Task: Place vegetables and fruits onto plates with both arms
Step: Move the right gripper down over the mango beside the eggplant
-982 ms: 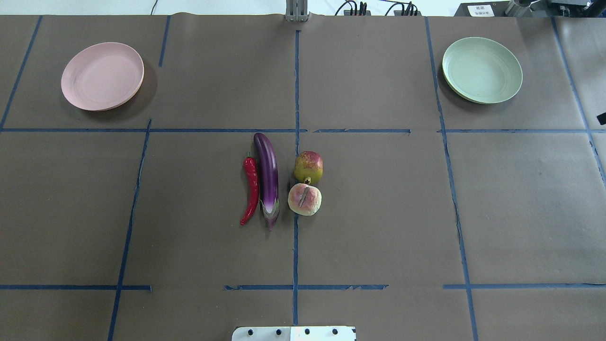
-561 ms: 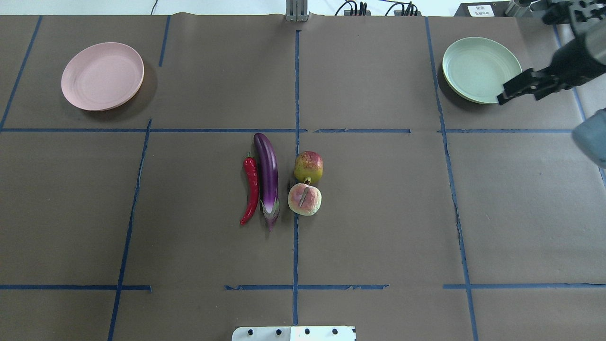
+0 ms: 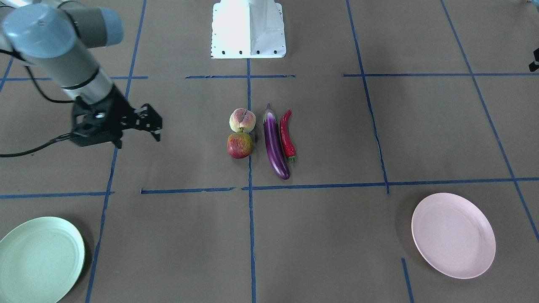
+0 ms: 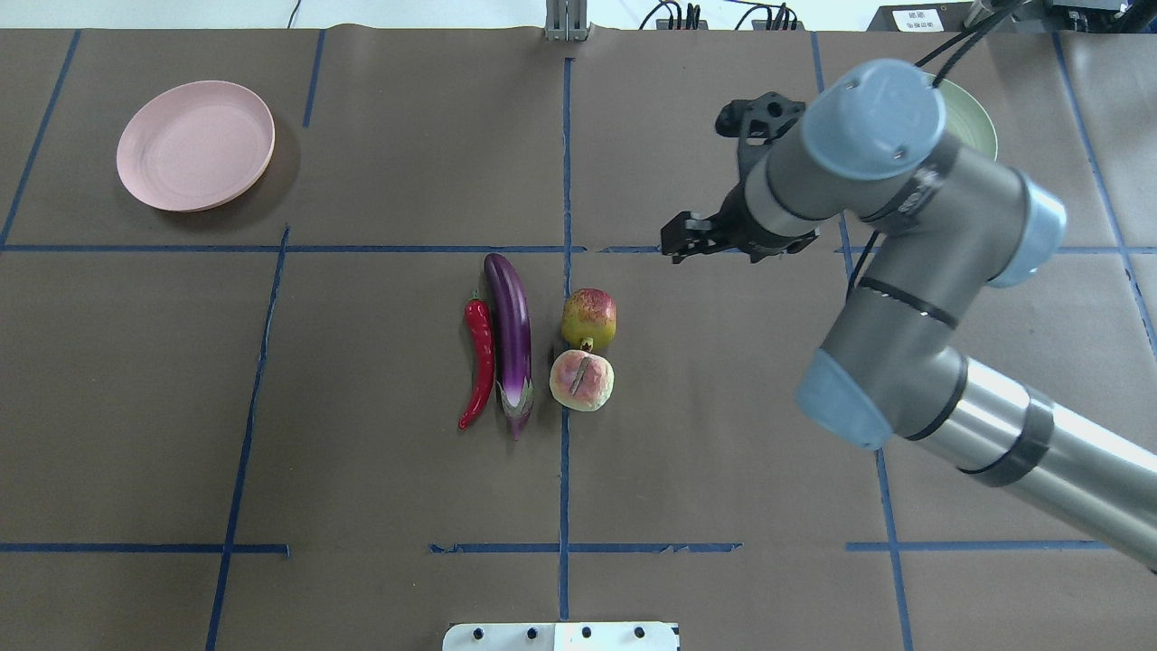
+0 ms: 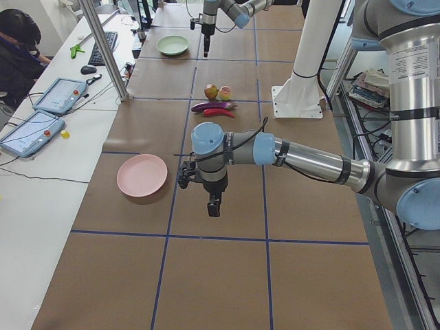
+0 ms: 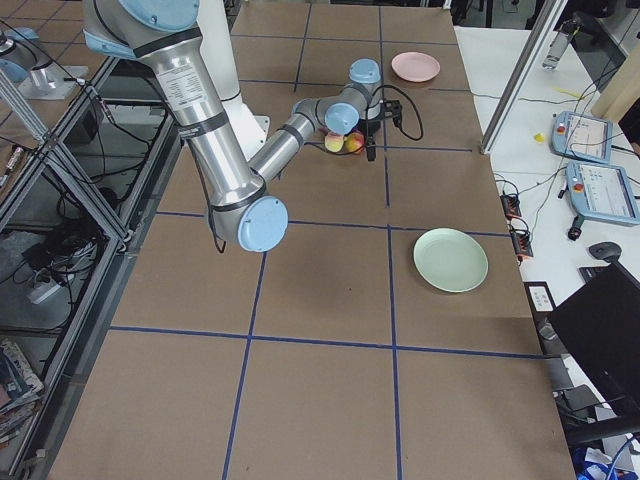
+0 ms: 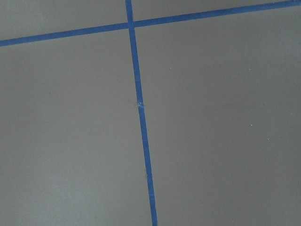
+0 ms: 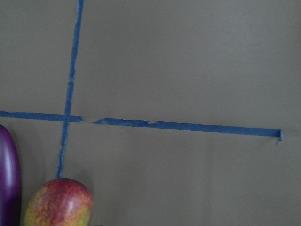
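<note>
The purple eggplant [image 4: 512,334] and red chili [image 4: 482,362] lie side by side at the table's middle. The pomegranate [image 4: 589,318] and peach [image 4: 582,380] touch just to their right. The pink plate [image 4: 195,145] sits far left. The green plate [image 3: 38,259] sits far right, with only a sliver [image 4: 981,127] showing behind the right arm in the overhead view. My right gripper [image 4: 671,249] hovers up and right of the pomegranate; it looks open and empty [image 3: 159,129]. My left gripper [image 5: 214,205] hangs over bare table beyond the pink plate; it is empty, but I cannot tell whether it is open or closed.
The white base block [image 4: 560,636] stands at the near table edge. Blue tape lines grid the brown table cover. The right wrist view shows the pomegranate [image 8: 59,205] and eggplant [image 8: 8,174] at its lower left. Operators' tablets lie beside the table.
My right arm has swept in from the right edge, past the green plate, leftward toward the fruits. The produce and plates have not moved.
</note>
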You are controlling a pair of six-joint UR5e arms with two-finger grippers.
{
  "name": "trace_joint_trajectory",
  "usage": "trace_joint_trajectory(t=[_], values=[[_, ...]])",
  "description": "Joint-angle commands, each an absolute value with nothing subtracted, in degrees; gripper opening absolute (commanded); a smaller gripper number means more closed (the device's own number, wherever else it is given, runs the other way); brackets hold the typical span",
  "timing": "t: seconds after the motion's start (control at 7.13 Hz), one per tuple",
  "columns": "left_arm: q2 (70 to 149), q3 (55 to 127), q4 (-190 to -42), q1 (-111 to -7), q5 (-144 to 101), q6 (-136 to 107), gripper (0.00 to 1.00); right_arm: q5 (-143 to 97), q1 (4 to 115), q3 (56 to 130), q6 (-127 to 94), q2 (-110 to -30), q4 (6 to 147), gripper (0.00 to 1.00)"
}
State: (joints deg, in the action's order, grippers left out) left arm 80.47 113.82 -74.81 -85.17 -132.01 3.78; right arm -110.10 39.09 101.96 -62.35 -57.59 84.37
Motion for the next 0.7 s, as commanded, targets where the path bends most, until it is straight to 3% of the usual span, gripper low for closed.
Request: trace_joint_trajectory(t=[0.0,0.14,0.56], values=[[80.5,113.8,-74.8,-85.2,-132.0,3.9,1.00,-103.9,33.8,91.4,-66.9,-46.6,84.5,1.00],[80.5,113.8,-74.8,-85.1,-132.1,3.9,1.00,-103.2,32.9,86.0,-66.9,-42.5,84.3,1.00],[80.5,113.8,-74.8,-85.1,-132.1,3.9,1.00,-101.3,30.9,81.1,-65.8,-41.2,84.3,1.00]])
